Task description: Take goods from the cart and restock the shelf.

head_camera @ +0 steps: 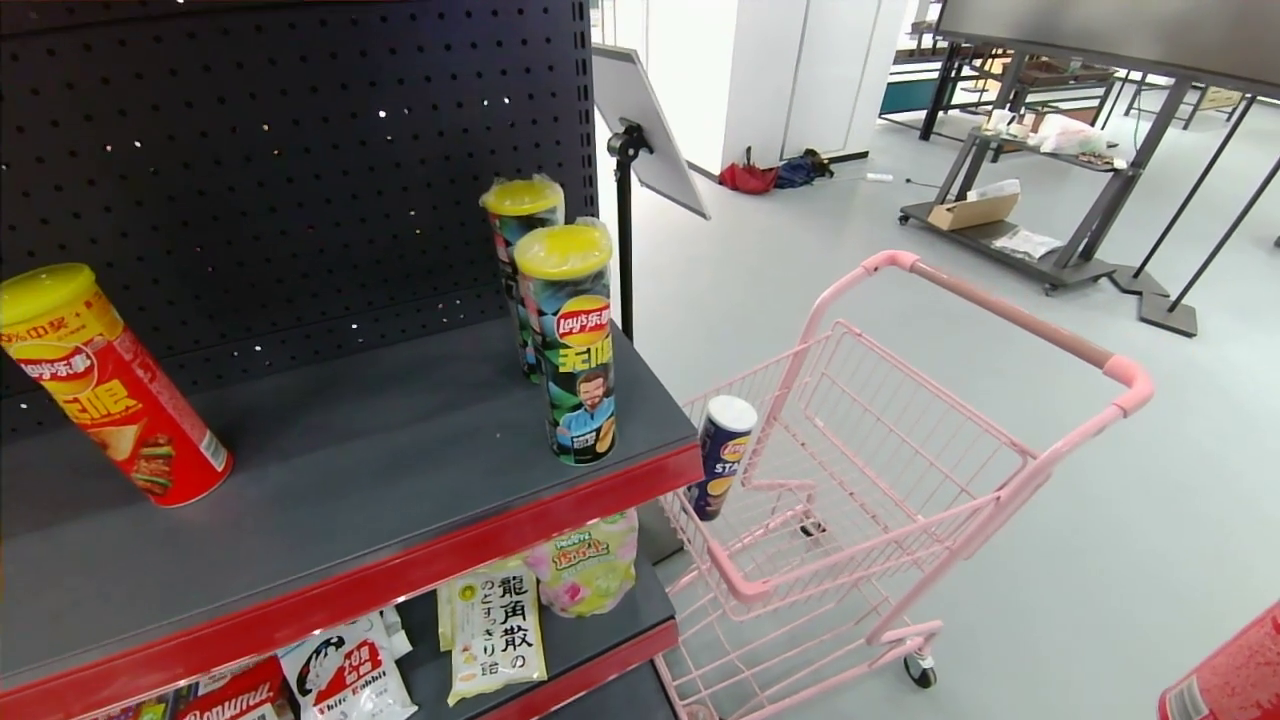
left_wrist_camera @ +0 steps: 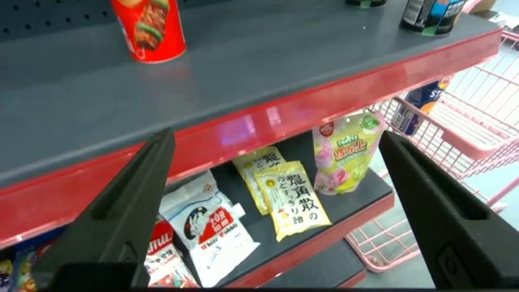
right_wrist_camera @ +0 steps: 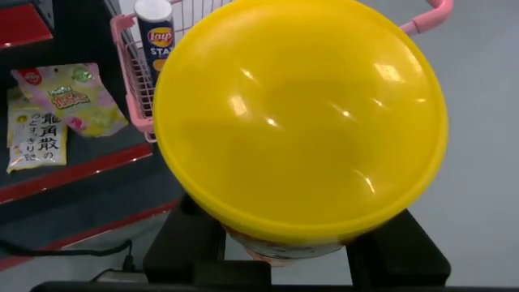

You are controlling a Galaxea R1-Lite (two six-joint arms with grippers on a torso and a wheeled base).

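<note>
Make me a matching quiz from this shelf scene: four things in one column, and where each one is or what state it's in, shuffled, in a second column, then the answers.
Things:
1. dark blue can
2. pale green bag
3. front black-and-green can
4. right gripper

Places or states:
A. upright on the upper shelf, near its red front edge
B. shut on a yellow-lidded can
C. inside the pink cart
D. on the lower shelf

Pairs: 1-C, 2-D, 3-A, 4-B.
</note>
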